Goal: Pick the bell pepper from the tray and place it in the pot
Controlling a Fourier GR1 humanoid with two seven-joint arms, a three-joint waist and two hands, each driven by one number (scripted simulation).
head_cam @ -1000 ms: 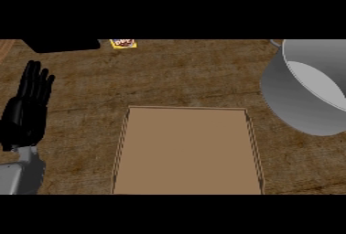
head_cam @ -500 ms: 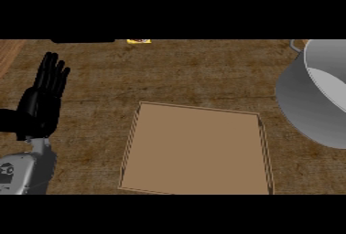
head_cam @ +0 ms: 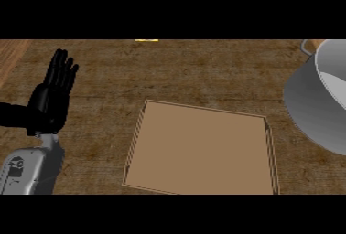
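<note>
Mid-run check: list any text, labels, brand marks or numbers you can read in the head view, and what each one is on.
None can be read.
Small dark marking on the left forearm's grey casing: too small to read.
Yellow item at the counter's far edge: only a sliver shows, no print visible.
Tray, pot and left hand: no text.

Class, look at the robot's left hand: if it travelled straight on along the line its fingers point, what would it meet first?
Probably the black object just beyond the view's top edge: the left hand points up the view over bare counter, away from tray and pot. Height is unclear.
</note>
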